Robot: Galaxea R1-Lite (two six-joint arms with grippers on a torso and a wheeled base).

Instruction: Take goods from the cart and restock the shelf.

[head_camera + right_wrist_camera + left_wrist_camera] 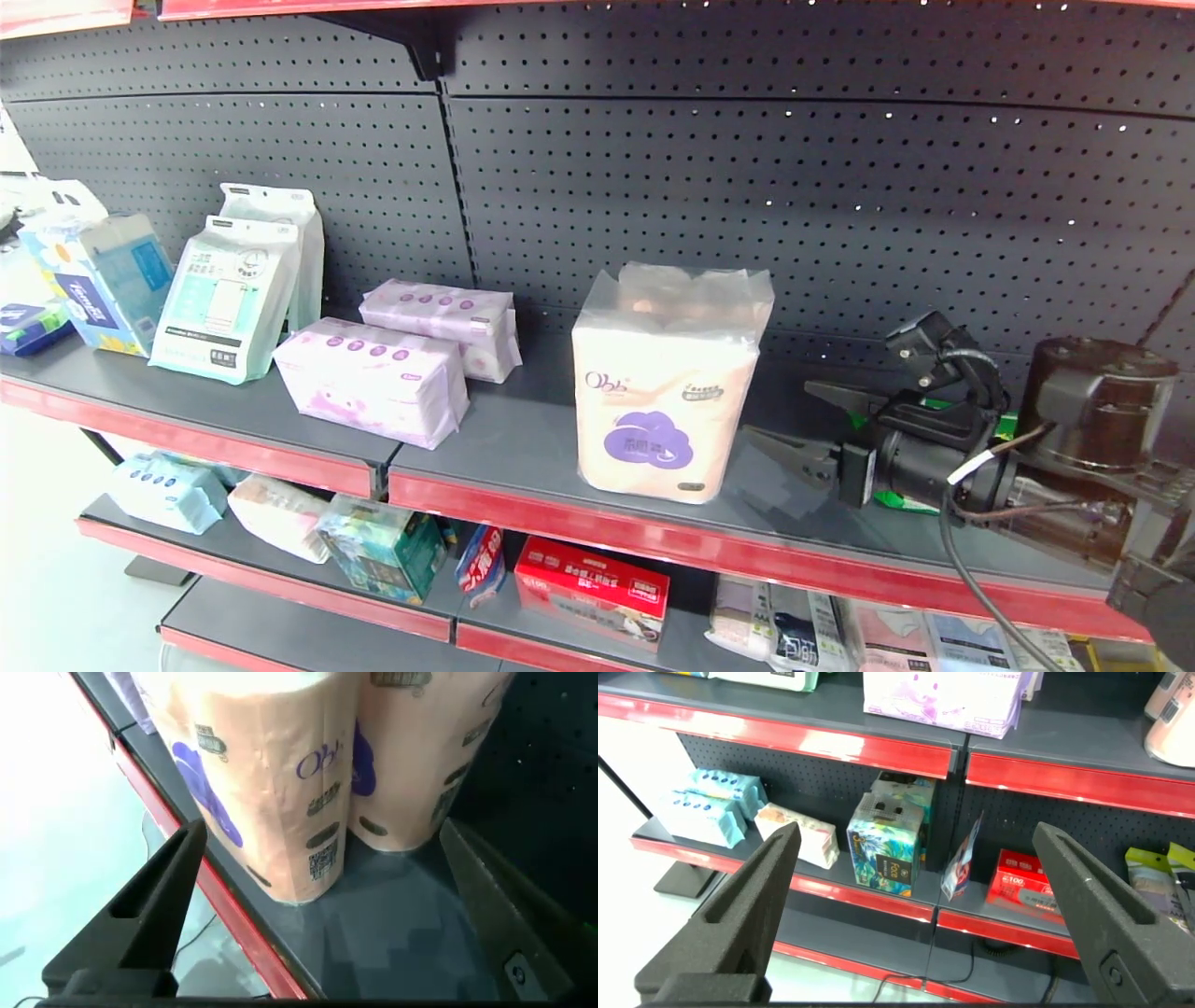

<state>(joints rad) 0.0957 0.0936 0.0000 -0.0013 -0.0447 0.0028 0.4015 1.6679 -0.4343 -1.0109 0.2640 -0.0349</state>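
Note:
A peach pack of toilet rolls [667, 392] in clear wrap with a purple cloud mark stands upright on the dark shelf [523, 439], near its red front edge. My right gripper [780, 409] is open just to the right of the pack, level with its lower half and not touching it. In the right wrist view the pack [280, 775] stands a short way beyond the open right gripper [322, 835], nothing between the fingers. My left gripper [917, 835] is open and empty, held in front of the lower shelves.
Left of the pack lie two purple tissue packs [373, 378], then white and teal pouches [229, 299] and a blue box [103, 280]. The lower shelf holds a green box [889, 835], a red box [1022, 879] and blue tissue packs [710, 807]. Pegboard backs the shelf.

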